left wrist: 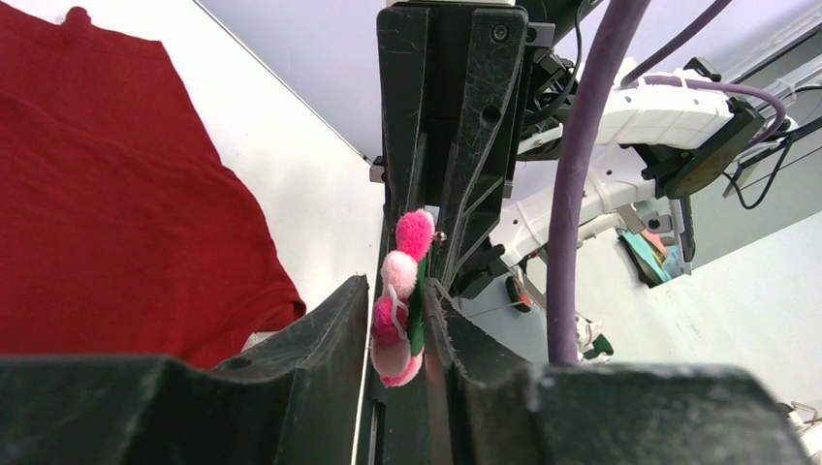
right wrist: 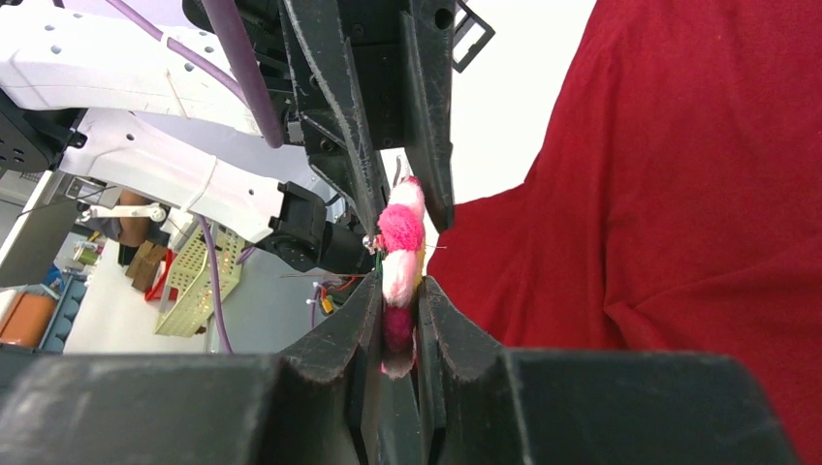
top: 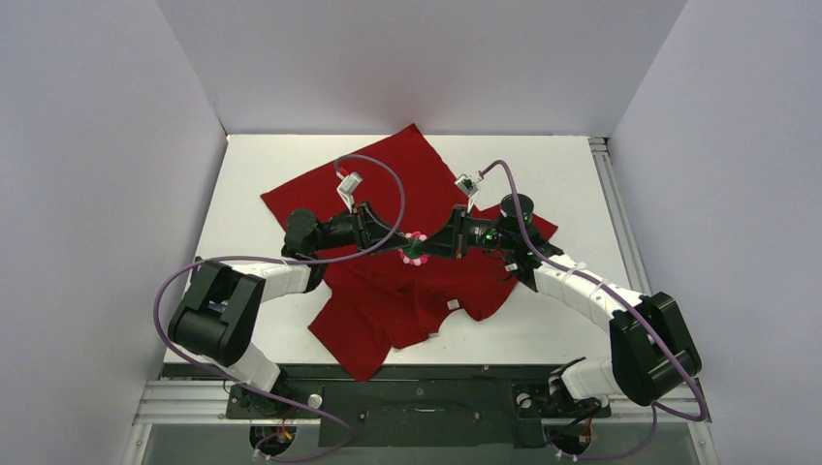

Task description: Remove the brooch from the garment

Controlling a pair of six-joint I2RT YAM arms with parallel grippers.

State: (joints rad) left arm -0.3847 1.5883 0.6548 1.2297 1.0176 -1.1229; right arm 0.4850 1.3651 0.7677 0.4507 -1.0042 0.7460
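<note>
right gripper point(right wrist: 399, 291) pinches the brooch point(right wrist: 400, 232) edge-on, clear of the garment point(right wrist: 679, 194); opposite, left gripper point(left wrist: 395, 291) straddles it, grip i cannot tell.

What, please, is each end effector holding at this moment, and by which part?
The right end effector pinches the brooch by one petal edge. The left end effector brackets the opposite edge; whether it grips cannot be told.

Bright, even overhead light, soft shadows; wrist views blur the near fingers point(left wrist: 310, 387) (dark, featureless).
</note>
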